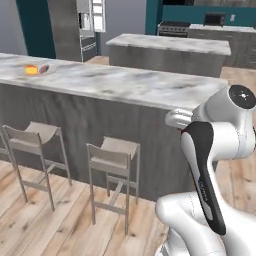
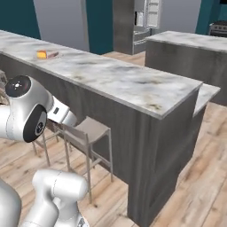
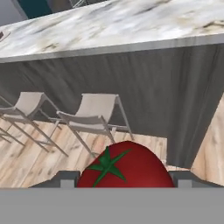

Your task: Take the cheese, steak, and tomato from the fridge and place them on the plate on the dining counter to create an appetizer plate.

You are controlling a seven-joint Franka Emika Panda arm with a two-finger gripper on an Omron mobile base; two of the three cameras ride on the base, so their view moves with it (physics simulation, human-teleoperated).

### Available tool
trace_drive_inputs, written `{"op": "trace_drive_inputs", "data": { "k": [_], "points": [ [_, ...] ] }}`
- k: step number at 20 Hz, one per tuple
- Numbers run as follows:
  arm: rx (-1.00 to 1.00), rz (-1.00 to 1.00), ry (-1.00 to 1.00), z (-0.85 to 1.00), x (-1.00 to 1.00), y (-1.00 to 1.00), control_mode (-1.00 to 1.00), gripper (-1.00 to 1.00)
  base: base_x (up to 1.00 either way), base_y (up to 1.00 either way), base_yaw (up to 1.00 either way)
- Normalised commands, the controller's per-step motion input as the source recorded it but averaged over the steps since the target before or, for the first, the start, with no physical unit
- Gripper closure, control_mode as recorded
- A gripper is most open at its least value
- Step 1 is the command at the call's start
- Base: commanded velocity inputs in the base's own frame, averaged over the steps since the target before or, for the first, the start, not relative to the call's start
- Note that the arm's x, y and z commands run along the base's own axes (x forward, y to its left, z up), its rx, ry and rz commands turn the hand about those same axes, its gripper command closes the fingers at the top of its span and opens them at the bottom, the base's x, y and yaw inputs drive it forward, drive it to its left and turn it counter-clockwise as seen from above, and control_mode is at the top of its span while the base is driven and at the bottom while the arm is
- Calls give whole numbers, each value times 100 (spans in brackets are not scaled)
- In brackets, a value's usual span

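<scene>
In the hand view my gripper (image 3: 125, 180) is shut on the tomato (image 3: 127, 164), a glossy dark red ball with a green calyx that sits between the two fingers and hides their tips. The gripper hangs in front of the dining counter (image 3: 131, 22), facing its dark wood-grain side. Far along the marble top (image 1: 125, 82) to the left sits the white plate (image 1: 51, 70). On it lie the orange-yellow cheese (image 1: 31, 70) and the reddish steak (image 1: 44, 68). From the right base view the cheese (image 2: 41, 55) and steak (image 2: 52, 54) show at the counter's far end. The fridge (image 1: 85, 30) stands at the back.
Pale stools (image 1: 35, 135) (image 1: 117, 150) stand along the counter's near side, between me and its base. A shorter marble island (image 1: 170, 45) lies behind the counter. The counter's right end (image 2: 177, 106) has open wooden floor around it.
</scene>
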Motion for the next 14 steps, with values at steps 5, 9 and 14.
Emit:
{"op": "trace_drive_inputs", "data": {
  "k": [5,9,14],
  "points": [
    [0,0,0,0,0,0,100,100,15,100,-28],
    [0,0,0,0,0,0,100,100,16,100,-25],
    [0,0,0,0,0,0,100,100,15,100,-23]
  ]
}}
